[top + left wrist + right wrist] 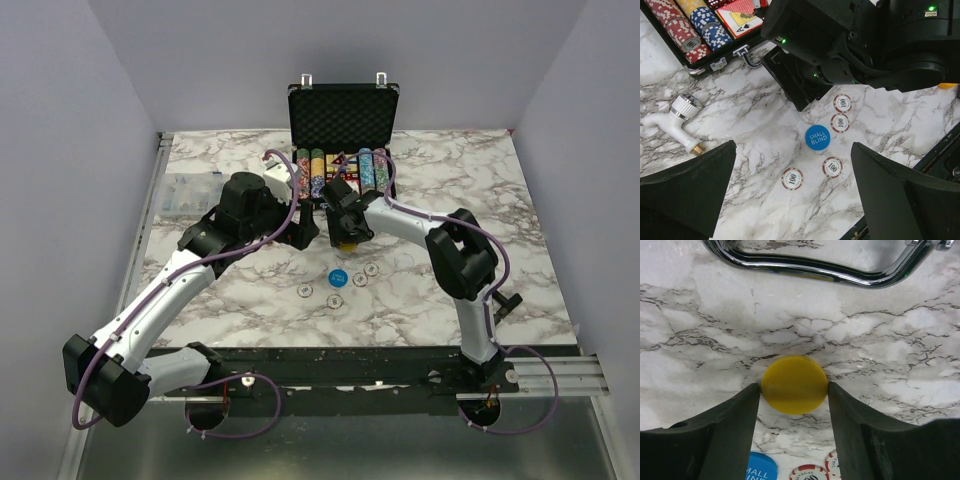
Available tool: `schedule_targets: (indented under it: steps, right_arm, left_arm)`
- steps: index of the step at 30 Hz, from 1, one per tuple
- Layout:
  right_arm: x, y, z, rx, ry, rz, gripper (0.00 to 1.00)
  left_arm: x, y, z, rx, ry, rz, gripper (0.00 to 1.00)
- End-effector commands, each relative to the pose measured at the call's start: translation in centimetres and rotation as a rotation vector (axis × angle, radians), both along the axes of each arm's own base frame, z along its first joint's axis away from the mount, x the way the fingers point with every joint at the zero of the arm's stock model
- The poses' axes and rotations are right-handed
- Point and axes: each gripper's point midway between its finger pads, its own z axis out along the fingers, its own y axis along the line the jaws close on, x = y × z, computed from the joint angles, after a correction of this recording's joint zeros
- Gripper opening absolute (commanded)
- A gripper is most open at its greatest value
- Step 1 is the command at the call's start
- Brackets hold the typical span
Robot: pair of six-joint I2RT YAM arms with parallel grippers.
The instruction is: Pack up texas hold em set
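Observation:
The black briefcase (343,118) stands open at the back with chip rows (340,170) and a red card box (742,15) in it. My right gripper (347,236) is shut on the yellow disc (794,385), edge to edge between its fingertips (752,405), just in front of the case's chrome handle (815,271). The blue "small blind" disc (817,138) and several whitish 100 chips (792,178) lie loose on the marble. My left gripper (795,200) (303,228) is open and empty, hovering above those chips, left of the right gripper.
A small white plastic tap-like object (675,122) lies left of the loose chips, near the case's front corner. A clear plastic box (185,190) sits at the table's left edge. The right arm (865,45) fills the space above the chips.

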Motion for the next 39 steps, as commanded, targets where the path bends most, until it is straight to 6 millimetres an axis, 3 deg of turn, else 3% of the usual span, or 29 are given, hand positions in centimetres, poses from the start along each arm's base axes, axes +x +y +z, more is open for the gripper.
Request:
schedule_targets:
  steps: [1,6,23,31,39]
  right_arm:
    - [-1.9,-1.5,-4.0,-0.087,0.080,0.016,0.58]
    - [-1.6,-1.1,-3.3,-0.060,0.052,0.023,0.50]
    - [2.3,-1.0,4.9,-0.002,-0.223,-0.010,0.49]
    - [6.8,0.1,7.8,-0.026,-0.336,-0.008,0.50]
    - [12.1,0.9,9.2,-0.006,-0.398,-0.023,0.50]
  left_arm:
    - [-0.3,-0.2,1.1,-0.017,-0.024,-0.019,0.97]
    - [-0.2,-0.3,1.0,-0.014,-0.019,-0.019,0.97]
    - [-0.1,-0.3,0.7,-0.011,-0.014,-0.019,0.97]
    - [-0.1,-0.2,0.8,-0.013,-0.020,-0.012,0.97]
    - [-0.1,0.2,1.2,-0.008,-0.036,0.005,0.97]
